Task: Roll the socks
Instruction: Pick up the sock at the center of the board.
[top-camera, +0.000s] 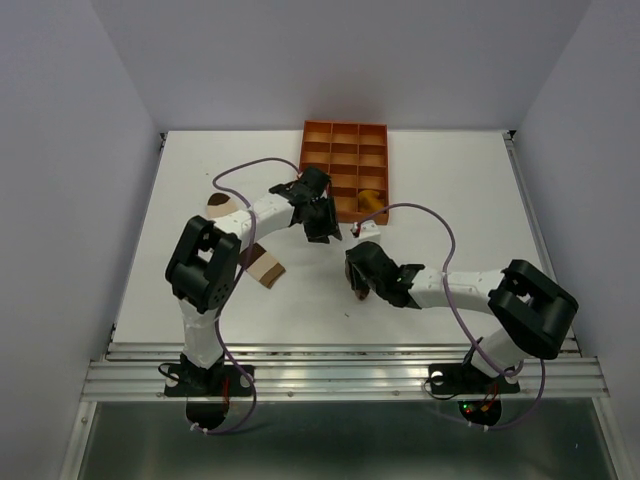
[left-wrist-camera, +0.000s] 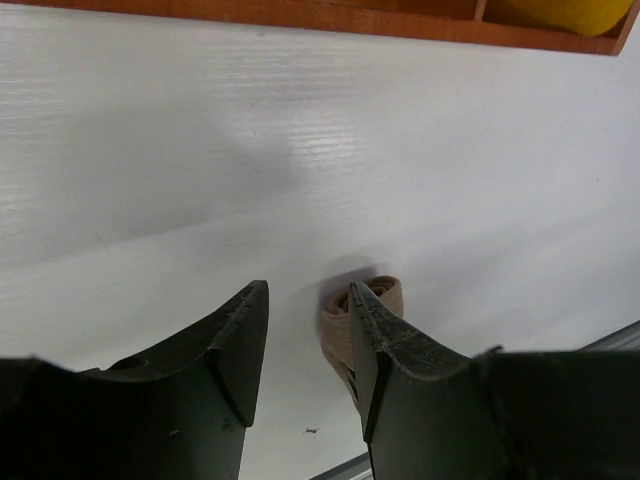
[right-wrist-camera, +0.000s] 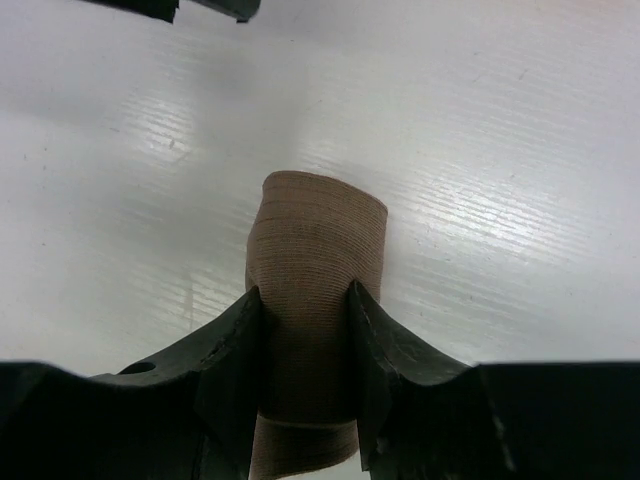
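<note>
Nearest me, a metal rail (top-camera: 350, 372) runs along the front edge of the desk (top-camera: 470, 190), with both arm bases bolted at it. Just past the rail, the right pincer (right-wrist-camera: 305, 292) is clamped on the brown sock (right-wrist-camera: 315, 240). Its two fingers press the sock's sides, and the rolled end stands on the desk ahead of them. That sock sits near the middle of the desk, well apart from either side edge. Bare white surface stretches to its right as far as the side wall (top-camera: 600, 150).

To the left, the cream sock (top-camera: 266, 268) lies flat and is partly covered by the left arm, with open desk between it and the left edge.

Farther out, the left pincer (left-wrist-camera: 306, 292) hangs over the desk with its jaws apart and nothing between them. In its wrist view the brown sock shows just beyond its right finger.

Beyond that is the orange tray (top-camera: 318, 150), a grid of small compartments. Its back side is close to the far edge of the desk, and its front side is just by the left pincer. The yellow sock (top-camera: 372, 200) fills the front right compartment. Bare desk lies on both sides of the tray.
</note>
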